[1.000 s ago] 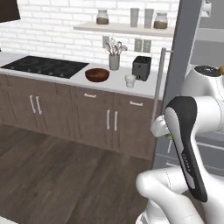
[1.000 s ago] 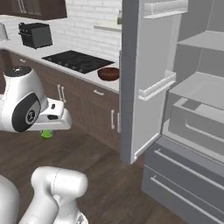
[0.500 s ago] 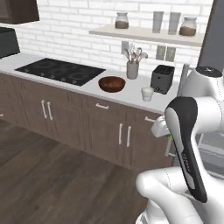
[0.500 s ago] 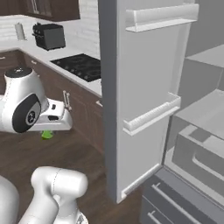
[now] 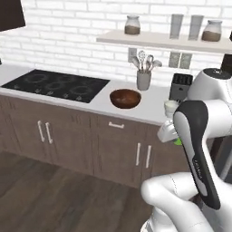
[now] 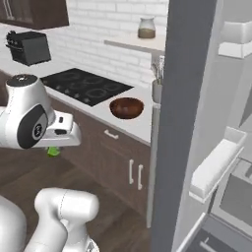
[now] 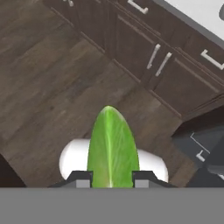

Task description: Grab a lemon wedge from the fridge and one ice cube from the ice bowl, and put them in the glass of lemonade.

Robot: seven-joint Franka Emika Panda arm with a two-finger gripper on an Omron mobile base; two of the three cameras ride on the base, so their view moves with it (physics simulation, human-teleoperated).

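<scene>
The lemon wedge (image 7: 111,146) is yellow-green and sits pinched between my fingertips (image 7: 81,178), with the wooden floor far below it. My gripper (image 5: 171,136) hangs in front of the counter, shut on the wedge (image 5: 178,142); from the right side the gripper (image 6: 55,145) holds the same wedge (image 6: 53,151) just beneath it. On the counter rests the dark reddish-brown ice bowl (image 5: 125,98) (image 6: 126,108). The small pale glass of lemonade (image 5: 171,107) stands to its right, close behind my arm. The grey fridge (image 6: 189,123) has its door swung open, edge toward me.
A black cooktop (image 5: 56,84) lies left of the bowl. A grey utensil holder (image 5: 143,80) and a black toaster (image 5: 180,86) stand at the back wall. Jars and glasses line the shelf (image 5: 163,40). The door bin (image 6: 216,165) juts out at the right.
The base has driven, so both views shifted: the counter and bowl are nearer and more central, the fridge door looms closer. The wedge stays held in the gripper.
</scene>
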